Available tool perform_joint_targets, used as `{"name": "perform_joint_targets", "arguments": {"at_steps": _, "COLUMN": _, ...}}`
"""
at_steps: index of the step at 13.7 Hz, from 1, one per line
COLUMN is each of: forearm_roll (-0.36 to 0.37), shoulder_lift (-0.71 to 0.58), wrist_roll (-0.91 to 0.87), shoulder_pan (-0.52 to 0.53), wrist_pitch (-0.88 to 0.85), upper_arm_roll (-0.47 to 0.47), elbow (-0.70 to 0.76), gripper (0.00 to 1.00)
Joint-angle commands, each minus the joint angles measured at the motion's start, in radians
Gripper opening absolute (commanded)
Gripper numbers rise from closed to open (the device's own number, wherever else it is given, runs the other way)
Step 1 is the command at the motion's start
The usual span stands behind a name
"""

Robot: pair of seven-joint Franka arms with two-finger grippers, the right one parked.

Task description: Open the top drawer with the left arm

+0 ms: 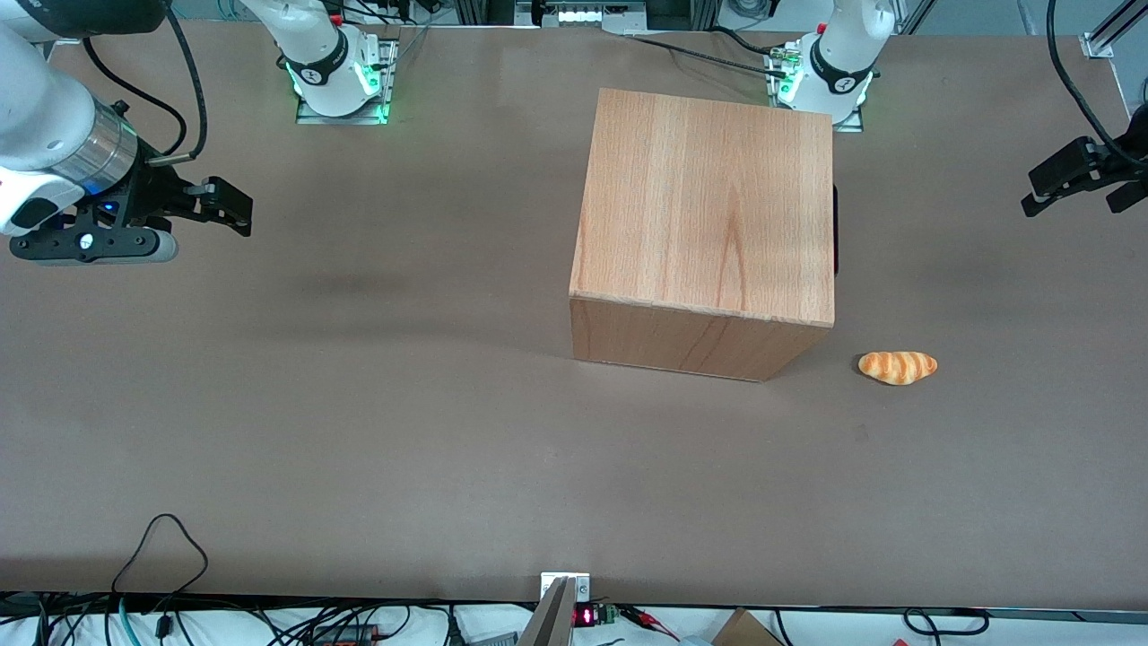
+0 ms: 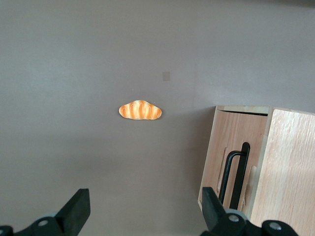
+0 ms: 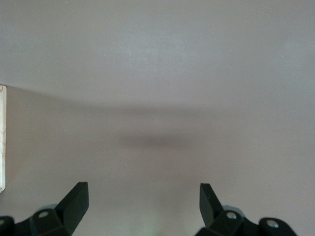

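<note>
The end effector (image 1: 1081, 184) hangs released, well clear of the cabinet (image 1: 708, 206). The drawer (image 2: 231, 152) sits closed on the cabinet's face toward the working arm; next it must reach the handle (image 2: 235, 172).

No readable text, labels, brands or numbers on anything in view.

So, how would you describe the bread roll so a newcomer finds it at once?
Start at the big wooden cabinet on the brown table. Beside it, toward the working arm's end, nearer the front camera than the open left hand hanging above the table, lies the bread roll. It is the only small, orange-striped thing there.
</note>
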Motion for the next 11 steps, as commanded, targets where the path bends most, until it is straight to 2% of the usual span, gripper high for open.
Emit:
{"name": "perform_joint_targets", "arguments": {"at_steps": 1, "forearm_roll": 0.017, "shoulder_lift": 0.006, "wrist_roll": 0.011, "shoulder_pan": 0.004, "wrist_pitch": -0.019, "upper_arm_roll": -0.007, "elbow": 0.022, "gripper": 1.0}}
{"name": "perform_joint_targets", "arguments": {"at_steps": 11, "forearm_roll": 0.014, "shoulder_lift": 0.007, "wrist_roll": 0.004, "shoulder_pan": 0.005, "wrist_pitch": -0.034, "upper_arm_roll": -0.007, "elbow": -0.018, "gripper": 1.0}}
